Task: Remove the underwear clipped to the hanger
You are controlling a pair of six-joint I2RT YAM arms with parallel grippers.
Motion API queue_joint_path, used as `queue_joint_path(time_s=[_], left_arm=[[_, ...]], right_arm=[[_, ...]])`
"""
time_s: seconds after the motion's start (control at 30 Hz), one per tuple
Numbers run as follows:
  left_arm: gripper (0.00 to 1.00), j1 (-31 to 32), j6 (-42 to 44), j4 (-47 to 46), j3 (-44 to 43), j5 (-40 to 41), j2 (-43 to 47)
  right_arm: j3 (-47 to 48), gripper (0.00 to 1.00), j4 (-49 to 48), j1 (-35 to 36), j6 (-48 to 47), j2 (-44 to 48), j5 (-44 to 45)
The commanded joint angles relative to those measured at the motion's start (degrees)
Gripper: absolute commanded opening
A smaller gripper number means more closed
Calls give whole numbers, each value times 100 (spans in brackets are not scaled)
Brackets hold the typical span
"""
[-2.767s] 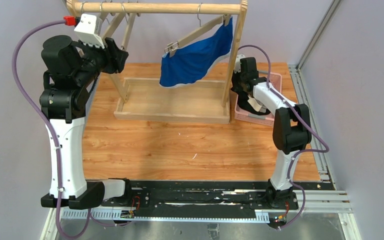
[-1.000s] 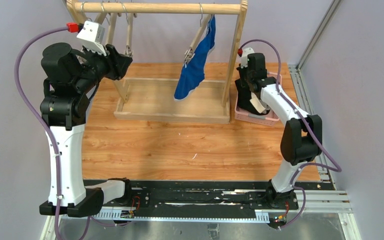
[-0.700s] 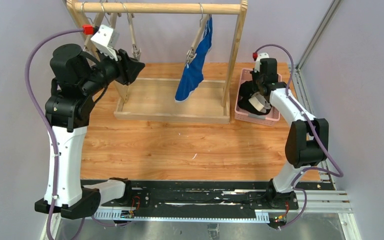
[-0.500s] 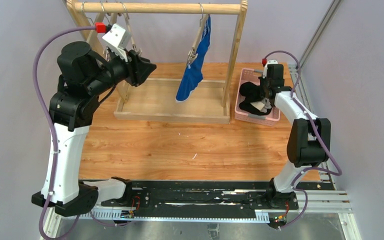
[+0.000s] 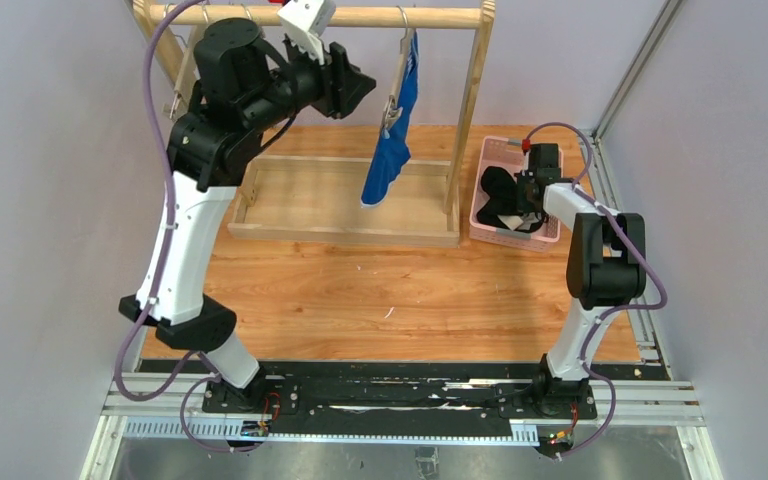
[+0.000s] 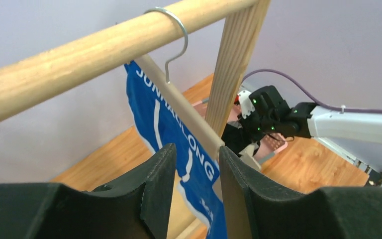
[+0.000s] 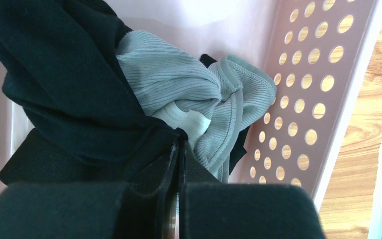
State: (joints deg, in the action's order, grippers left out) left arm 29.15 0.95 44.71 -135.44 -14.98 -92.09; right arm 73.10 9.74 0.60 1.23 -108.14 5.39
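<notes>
- In the top view the left arm covers the left part of the wooden rack (image 5: 430,16), so the hangers (image 5: 174,88) at that end of its rail show only in pieces.
- The clip that holds the blue brief (image 5: 392,140) can be made out in the top view; the cloth hangs edge-on under the rail, near the rack's right post.
- In the left wrist view the lower half of the blue brief is cut off behind the black finger housings. White lettering runs along its waistband.
- In the right wrist view the pink basket (image 7: 298,74) fills the frame, and its floor is partly hidden under cloth.
- The rack stands on a wood-grain desk (image 5: 360,290) toward its far edge, with pale lilac walls behind and to both sides.
- The basket sits on the desk just beside the rack's right post.
- The left fingers (image 6: 166,169) are up at the height of the rack's rail and stand apart with nothing clamped. The blue brief and the wooden arm of its hanger (image 6: 179,99) show through the gap, close beyond the tips.
- The right fingers (image 7: 171,169) are down in the basket, pressed together.
- The black brief (image 7: 54,74) bunches against their tips, and I cannot tell whether a fold is pinched.
- The grey brief (image 7: 179,79) lies crumpled just beyond them, against the black one.
</notes>
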Motion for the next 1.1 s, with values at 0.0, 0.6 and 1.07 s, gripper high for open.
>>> queue_joint_path(time_s=[0.0,0.6,1.07], left_arm=[[47,128,-320,-333,-553,177,-396],[53,440,-270,-1072,-380,554,-908],[53,530,31,-875,-335,979,-1186]], right_arm=[[97,1,351,-52,194,-148,-160],[-148,37,178,-51,267,239,-214],[-499,37,7,13,211,1453,-215]])
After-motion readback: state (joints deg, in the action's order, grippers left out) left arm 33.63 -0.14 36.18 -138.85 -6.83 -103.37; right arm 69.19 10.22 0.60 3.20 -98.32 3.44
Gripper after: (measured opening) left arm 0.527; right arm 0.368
